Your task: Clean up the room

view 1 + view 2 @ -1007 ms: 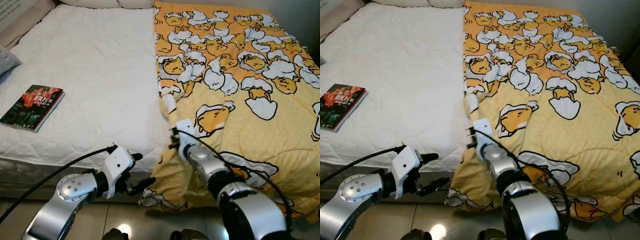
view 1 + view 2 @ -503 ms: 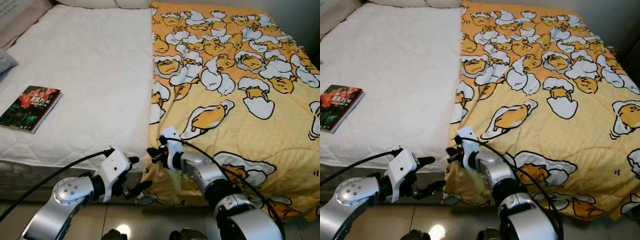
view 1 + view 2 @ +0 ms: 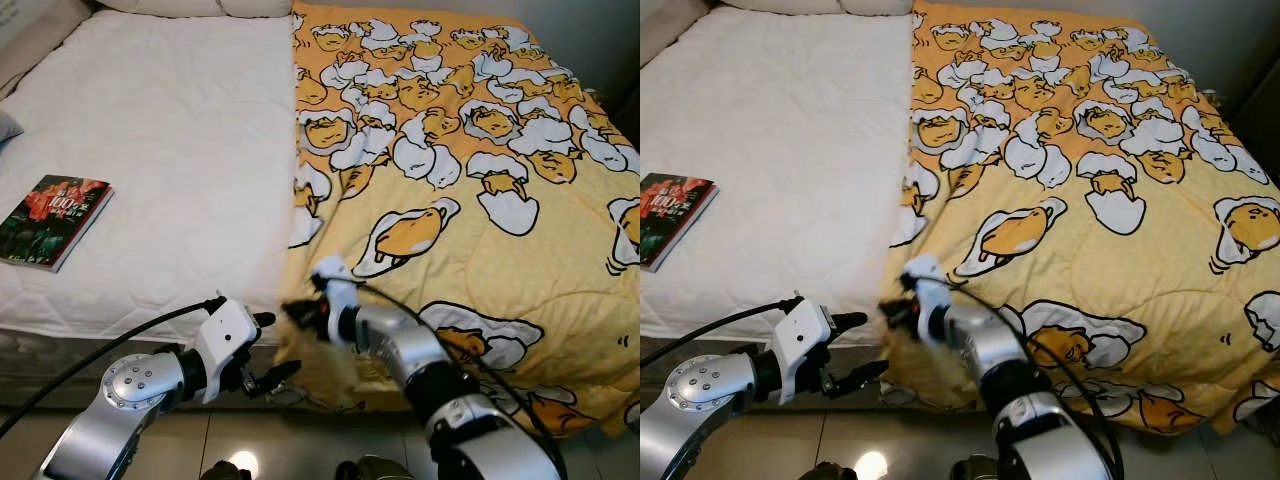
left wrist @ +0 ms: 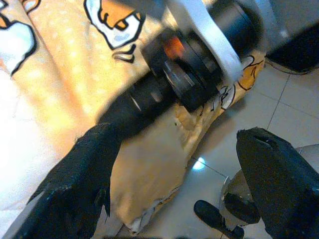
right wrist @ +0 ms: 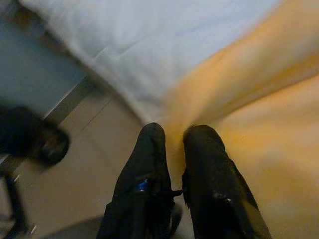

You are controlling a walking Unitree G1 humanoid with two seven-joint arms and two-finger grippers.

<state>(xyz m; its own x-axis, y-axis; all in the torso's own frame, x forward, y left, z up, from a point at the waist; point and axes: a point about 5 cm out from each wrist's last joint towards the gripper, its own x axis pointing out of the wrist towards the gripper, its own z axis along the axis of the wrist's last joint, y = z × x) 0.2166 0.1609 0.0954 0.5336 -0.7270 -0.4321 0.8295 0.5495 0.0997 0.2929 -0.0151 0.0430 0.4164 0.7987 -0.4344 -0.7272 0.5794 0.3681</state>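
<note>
Yellow egg-print blanket covering half the white bed, right end effector pinching its edge, left end effector spread.

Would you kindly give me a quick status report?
Right hand shut on blanket edge at middle of bed's near edge. Left hand open beside it, holding nothing. Book lies on mattress.
</note>
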